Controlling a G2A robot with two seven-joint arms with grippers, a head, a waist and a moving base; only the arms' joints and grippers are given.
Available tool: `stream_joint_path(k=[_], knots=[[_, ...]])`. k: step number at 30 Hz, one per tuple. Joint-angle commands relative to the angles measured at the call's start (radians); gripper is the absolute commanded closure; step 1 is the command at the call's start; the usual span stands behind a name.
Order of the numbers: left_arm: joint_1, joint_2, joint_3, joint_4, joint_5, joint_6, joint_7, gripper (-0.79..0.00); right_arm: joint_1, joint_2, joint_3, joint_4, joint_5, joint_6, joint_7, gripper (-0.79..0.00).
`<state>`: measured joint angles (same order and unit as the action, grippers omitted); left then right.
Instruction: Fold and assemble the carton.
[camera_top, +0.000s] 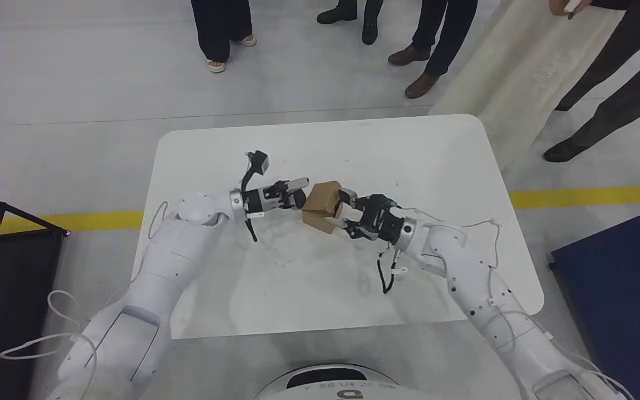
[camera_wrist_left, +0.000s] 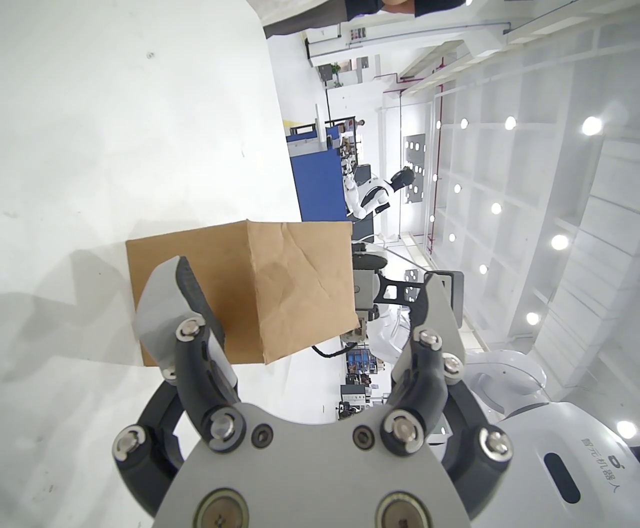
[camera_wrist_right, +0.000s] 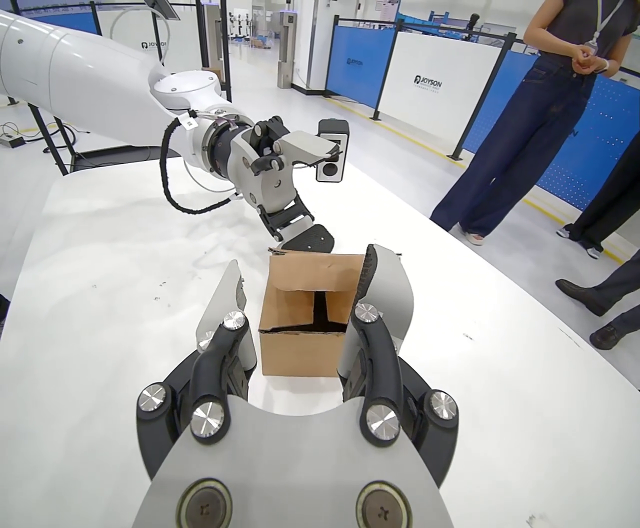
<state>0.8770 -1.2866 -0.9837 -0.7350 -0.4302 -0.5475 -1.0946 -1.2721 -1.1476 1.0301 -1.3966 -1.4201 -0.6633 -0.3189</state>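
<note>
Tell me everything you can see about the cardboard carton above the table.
The carton is a small brown cardboard box above the white table, near its middle. Its walls are up; the top flaps are folded inward only partly, leaving a dark gap. One wall shows creases. It sits between the fingers of the open right pincer, one finger against a side, a sliver of table showing at the other. A finger of the open left pincer meets its top edge on the opposite side.
</note>
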Motion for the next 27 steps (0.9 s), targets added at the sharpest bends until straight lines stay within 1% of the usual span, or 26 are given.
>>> stream_joint_path(k=[1,6,12,24,27], knots=[[0.002,0.000,0.001,-0.003,0.003,-0.003,0.001,-0.742,0.011,-0.004,-0.010,0.009,0.006,0.002,0.002,-0.480],[0.005,0.000,0.005,-0.010,0.030,-0.016,0.014,-0.742,0.037,-0.013,-0.029,0.030,0.028,0.006,-0.002,-0.480],[0.008,0.001,0.013,-0.026,0.083,-0.039,0.047,-0.723,0.058,-0.022,-0.050,0.044,0.046,0.012,-0.002,-0.483],[0.014,0.000,0.020,-0.048,0.123,-0.040,0.080,-0.616,0.093,-0.042,-0.092,0.080,0.087,0.004,-0.005,-0.459],[0.013,0.000,0.020,-0.050,0.125,-0.038,0.081,-0.610,0.102,-0.045,-0.098,0.091,0.092,0.000,-0.005,-0.459]])
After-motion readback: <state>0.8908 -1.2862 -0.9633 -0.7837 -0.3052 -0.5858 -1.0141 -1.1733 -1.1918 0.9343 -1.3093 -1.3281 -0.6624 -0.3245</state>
